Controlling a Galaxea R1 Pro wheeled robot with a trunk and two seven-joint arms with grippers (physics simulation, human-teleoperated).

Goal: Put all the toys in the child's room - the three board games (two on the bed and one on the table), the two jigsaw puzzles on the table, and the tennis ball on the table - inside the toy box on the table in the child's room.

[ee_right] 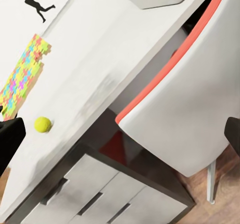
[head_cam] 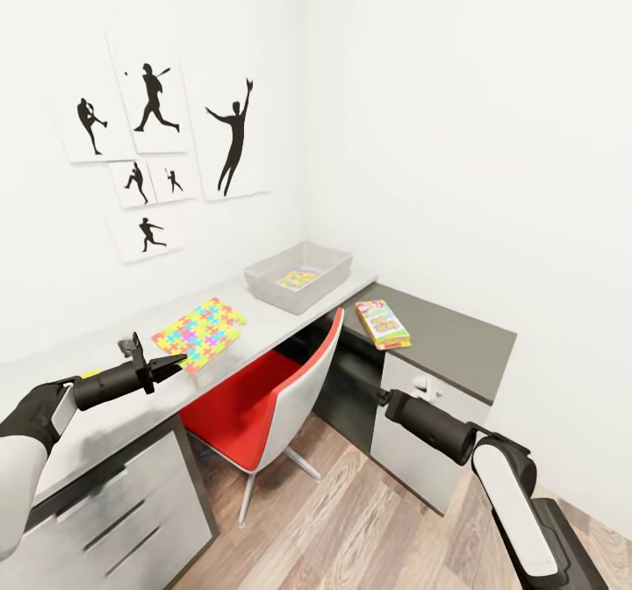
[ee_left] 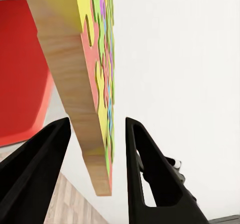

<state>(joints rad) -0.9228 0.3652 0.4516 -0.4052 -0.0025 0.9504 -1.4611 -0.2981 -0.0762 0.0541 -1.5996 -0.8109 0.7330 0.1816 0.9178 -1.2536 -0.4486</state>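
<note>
Puzzle [head_cam: 200,334] is held up off the table [head_cam: 105,423] with my left gripper [head_cam: 168,365] at its near edge — jaws closed on it, gripping it — while the toy box [head_cam: 263,276] waits beyond; my right gripper's state I cannot tell.

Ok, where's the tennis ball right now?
In the right wrist view the tennis ball sits on the table, near the jigsaw puzzle, above the drawers.

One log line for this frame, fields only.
left pincer: closed on puzzle edge | ball: on table | second puzzle: in toy box
</note>
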